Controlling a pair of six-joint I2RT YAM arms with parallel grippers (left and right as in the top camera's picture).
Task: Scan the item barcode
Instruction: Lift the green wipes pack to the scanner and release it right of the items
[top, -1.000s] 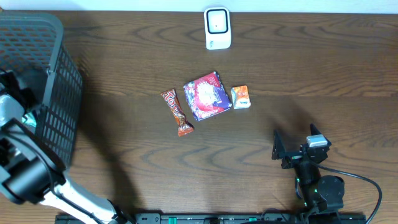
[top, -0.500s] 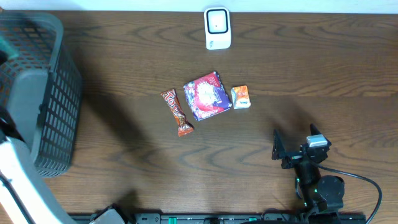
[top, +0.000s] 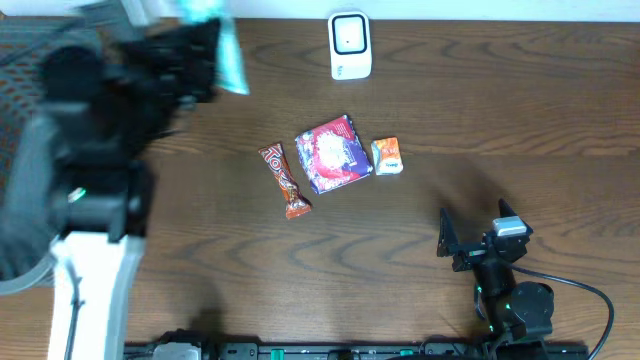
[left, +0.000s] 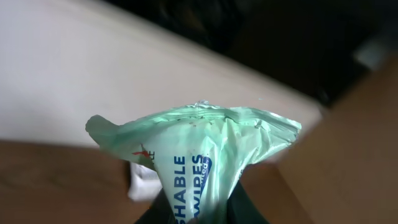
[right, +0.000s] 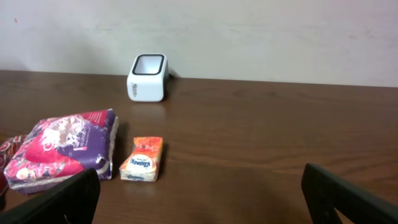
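From above, the left gripper (top: 200, 48), blurred, sits near the far left of the table (top: 500, 120), clamped on a pale green pack of wipes (top: 228, 55) left of the white scanner (top: 350, 45); a candy bar (top: 285, 181), a purple packet (top: 333, 153) and a small orange packet (top: 388, 157) lie mid-table. The left wrist view shows the pack's crimped top, pinched from below. In the right wrist view, the right gripper (right: 202, 193) has its 2 fingers wide apart, holding nothing, facing the scanner.

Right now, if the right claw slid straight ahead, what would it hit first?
Probably nothing: the right gripper faces bare table, passing right of the small orange pack; depth is hard to judge.
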